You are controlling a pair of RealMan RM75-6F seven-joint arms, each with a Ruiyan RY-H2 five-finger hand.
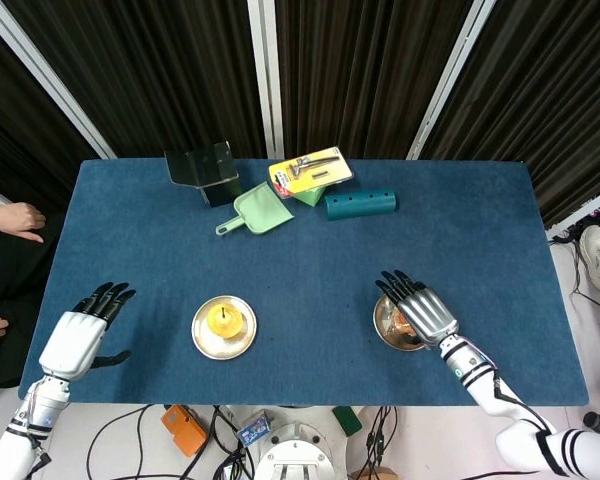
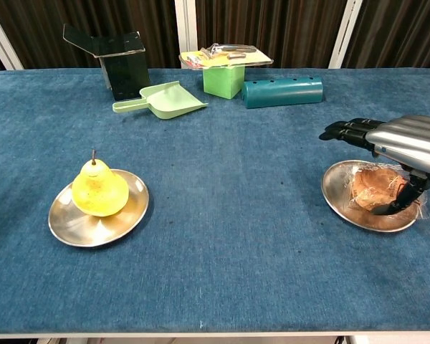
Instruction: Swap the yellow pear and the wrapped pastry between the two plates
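Observation:
A yellow pear (image 1: 223,320) (image 2: 99,190) stands upright on the left steel plate (image 1: 202,343) (image 2: 68,228). The wrapped pastry (image 2: 376,188) (image 1: 404,326), brown in clear film, lies on the right steel plate (image 2: 340,203) (image 1: 382,322). My right hand (image 1: 422,310) (image 2: 405,140) hovers just above the pastry with fingers stretched out flat, holding nothing; its thumb hangs down at the pastry's side. My left hand (image 1: 78,338) rests open near the table's front left corner, well left of the pear, and shows only in the head view.
Along the back stand a black angled holder (image 1: 205,170), a green dustpan (image 1: 255,212), a green box under a yellow tool card (image 1: 311,172) and a teal cylinder (image 1: 360,204). A person's hand (image 1: 15,216) is beyond the left table edge.

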